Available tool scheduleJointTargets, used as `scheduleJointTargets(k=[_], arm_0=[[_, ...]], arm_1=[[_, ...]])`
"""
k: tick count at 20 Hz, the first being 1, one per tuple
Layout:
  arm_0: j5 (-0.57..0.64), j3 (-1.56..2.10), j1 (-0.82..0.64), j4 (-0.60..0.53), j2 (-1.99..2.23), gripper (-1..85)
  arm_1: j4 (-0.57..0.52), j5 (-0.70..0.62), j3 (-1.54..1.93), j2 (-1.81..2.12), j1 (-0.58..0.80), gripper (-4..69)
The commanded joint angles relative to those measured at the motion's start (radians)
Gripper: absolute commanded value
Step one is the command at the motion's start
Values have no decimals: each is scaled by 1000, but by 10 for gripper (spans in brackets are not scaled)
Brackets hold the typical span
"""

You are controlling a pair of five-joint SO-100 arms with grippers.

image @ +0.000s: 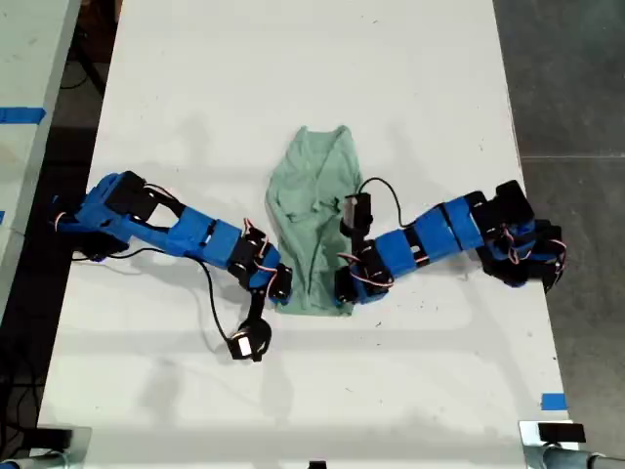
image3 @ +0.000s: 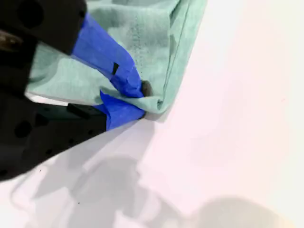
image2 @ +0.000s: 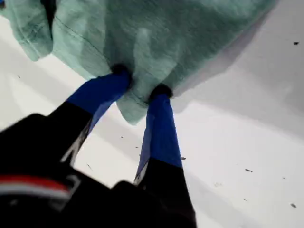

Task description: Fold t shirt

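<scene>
Cloth first: the t shirt [image: 314, 227], pale mint and wrinkled, lies in a narrow strip at the middle of the white table [image: 293, 78], running from twelve to six o'clock in the exterior view. At its six o'clock hem, my first gripper [image2: 140, 92] has a fold of fabric bunched between its two blue fingers [image2: 161, 128], and my second gripper [image3: 141, 100] pinches a hem corner, fingers pressed together on it.

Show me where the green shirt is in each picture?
Exterior view: the t shirt lies mid-table, between both arms.
First wrist view: it fills the upper part, pinched at its edge.
Second wrist view: its corner is pinched.
Shared landmark: the white table.
</scene>
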Motion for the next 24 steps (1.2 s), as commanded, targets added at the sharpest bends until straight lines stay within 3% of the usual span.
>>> scheduleJointTargets(k=[1,5,7,12,18,24], arm_0=[[9,-20,18,15,18,-1],[-78,-25,130,-2,21,-1],[-149,-38,215,-37,21,-1],[-183,-83,279,-14,135,-1],[32,-67,46,114,388,-1],[187,-57,-354,287,500,-1]], arm_1=[[-12,9,-52,-41,-34,8],[-3,55,-255,-124,-124,8],[87,100,-463,-195,-196,8],[71,9,-517,-72,-221,7],[129,-190,-472,202,-35,6],[210,-278,-184,471,325,6]])
